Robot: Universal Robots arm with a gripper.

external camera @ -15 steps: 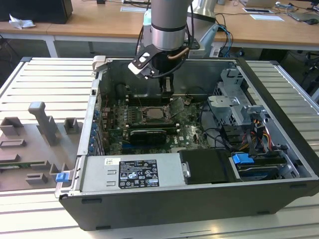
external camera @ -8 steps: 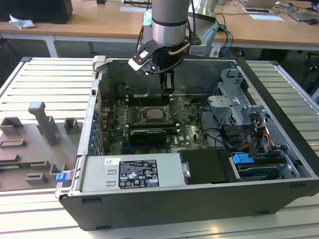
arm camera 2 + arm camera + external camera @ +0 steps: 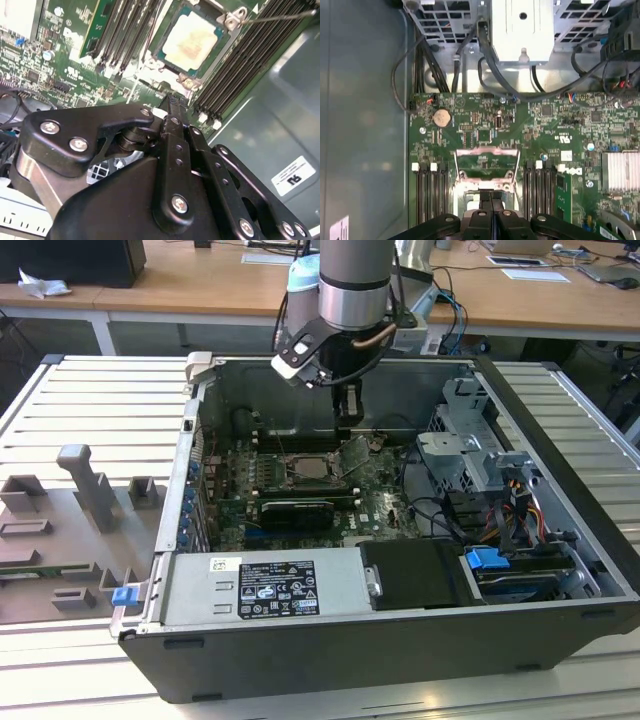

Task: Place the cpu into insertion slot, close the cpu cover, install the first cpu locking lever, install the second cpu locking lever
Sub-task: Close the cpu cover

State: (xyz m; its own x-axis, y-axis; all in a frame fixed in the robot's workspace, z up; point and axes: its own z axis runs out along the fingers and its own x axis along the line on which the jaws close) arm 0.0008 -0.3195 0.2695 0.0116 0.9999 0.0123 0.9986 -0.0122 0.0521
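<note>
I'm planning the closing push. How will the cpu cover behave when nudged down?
The cpu cover stands tilted open on its hinge edge, so it will probably swing rather than slide. It looks a thin metal frame, so likely light and slightly springy. The cpu sits below; push gently.

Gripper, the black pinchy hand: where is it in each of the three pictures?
Exterior view: the gripper hangs inside the computer case, close to the insertion slot.
Second wrist view: the gripper looms up close, its tip pointing towards the insertion slot, where the cpu lies.
First wrist view: the gripper reaches over the insertion slot.
Shared landmark: the insertion slot.
</note>
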